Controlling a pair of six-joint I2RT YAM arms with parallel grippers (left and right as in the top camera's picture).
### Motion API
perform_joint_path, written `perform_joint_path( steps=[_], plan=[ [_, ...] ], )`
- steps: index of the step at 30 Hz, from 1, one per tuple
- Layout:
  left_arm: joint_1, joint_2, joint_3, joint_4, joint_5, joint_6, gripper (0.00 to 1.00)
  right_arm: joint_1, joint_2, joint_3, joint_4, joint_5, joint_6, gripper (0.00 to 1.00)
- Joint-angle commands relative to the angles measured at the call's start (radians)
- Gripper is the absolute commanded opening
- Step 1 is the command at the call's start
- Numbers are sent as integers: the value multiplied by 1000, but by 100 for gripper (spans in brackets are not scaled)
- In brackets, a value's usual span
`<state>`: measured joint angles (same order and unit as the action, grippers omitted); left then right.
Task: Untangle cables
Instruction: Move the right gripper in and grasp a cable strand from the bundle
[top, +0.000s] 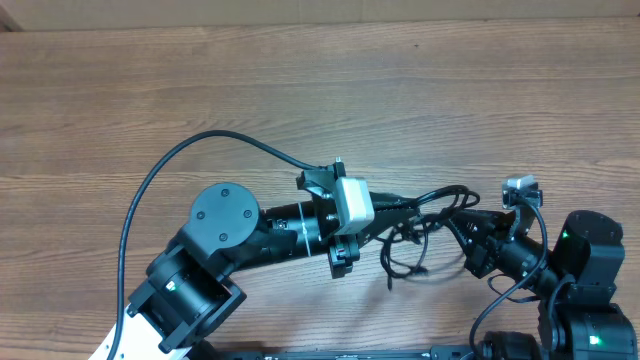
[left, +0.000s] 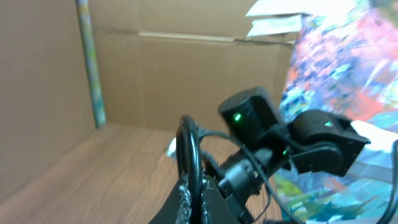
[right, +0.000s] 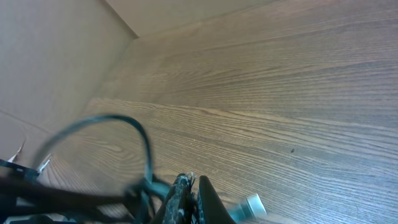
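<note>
Cables (top: 418, 232) lie bunched between the arms, strung left to right. The jaws of both the left gripper (top: 392, 215) and the right gripper (top: 452, 222) are closed, apparently each pinching a strand.

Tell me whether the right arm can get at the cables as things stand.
Likely yes. The right gripper sits shut right at the cables, which bunch between it and the left gripper; nothing stands between. Whether it pinches a strand, I cannot tell.
</note>
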<state>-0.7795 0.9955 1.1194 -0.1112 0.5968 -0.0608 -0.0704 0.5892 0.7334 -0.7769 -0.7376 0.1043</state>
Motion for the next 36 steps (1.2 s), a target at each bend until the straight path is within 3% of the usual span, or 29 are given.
perform_joint_path(
  steps=[1, 3, 6, 8, 10, 17, 27, 36],
  plan=[
    [-5, -2, 30, -20, -72, -15, 4, -2, 0, 19, 5, -3, -5, 4],
    [-5, -3, 30, -18, -84, -30, 4, -2, 0, 19, 4, 31, 6, 9],
    [-5, -2, 30, -19, -87, -29, 4, -2, 0, 19, 3, 103, 117, 49],
    [-5, -2, 30, -24, -109, -34, 4, -2, 0, 19, 3, 111, 159, 63],
    [-5, -3, 30, -27, -137, -45, 4, -2, 0, 19, -3, 112, 187, 71],
    [-4, -2, 30, -42, -286, -125, 4, -2, 0, 19, -75, 105, 217, 75],
    [-5, -2, 30, -6, -380, -229, 4, -2, 0, 19, -123, 29, 219, 77],
    [-5, -2, 30, 94, -367, -401, 4, -2, 2, 19, -65, 17, 406, 81]
  ],
)
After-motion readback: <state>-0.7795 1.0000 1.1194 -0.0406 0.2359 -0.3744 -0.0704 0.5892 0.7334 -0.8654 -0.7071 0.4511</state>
